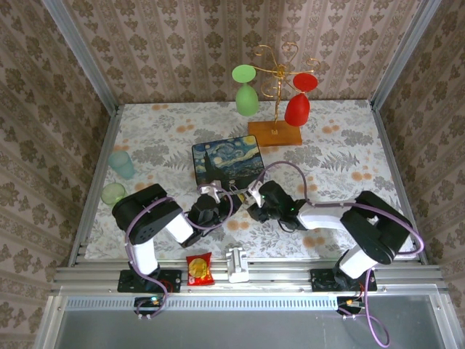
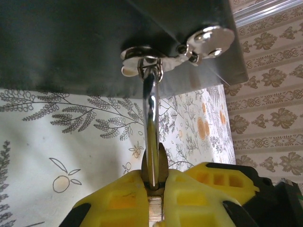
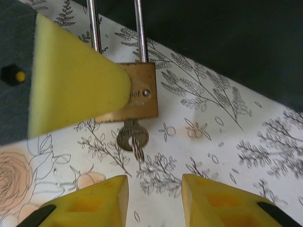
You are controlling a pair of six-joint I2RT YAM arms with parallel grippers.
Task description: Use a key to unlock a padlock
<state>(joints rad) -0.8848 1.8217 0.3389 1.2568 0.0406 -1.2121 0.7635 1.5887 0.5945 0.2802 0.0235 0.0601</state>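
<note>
The padlock (image 3: 141, 92) has a brass body, and its silver shackle (image 2: 150, 111) runs up through the metal hasp (image 2: 150, 60) on the dark wall of the painted box (image 1: 229, 160). My left gripper (image 2: 155, 182) is shut on the padlock body, and one of its yellow fingers (image 3: 71, 80) covers the body's left side in the right wrist view. The key (image 3: 132, 136) sits in the keyhole at the bottom of the padlock, its small ring hanging free. My right gripper (image 3: 154, 191) is open just short of the key, with nothing between its fingers. From above, the left gripper (image 1: 211, 205) and the right gripper (image 1: 253, 198) meet at the box's front edge.
A gold stand (image 1: 276, 94) with a green and a red glass rises behind the box. Two pale green cups (image 1: 120, 163) stand at the left edge. A red-and-yellow snack packet (image 1: 199, 269) and a white clip (image 1: 238, 263) lie on the near rail.
</note>
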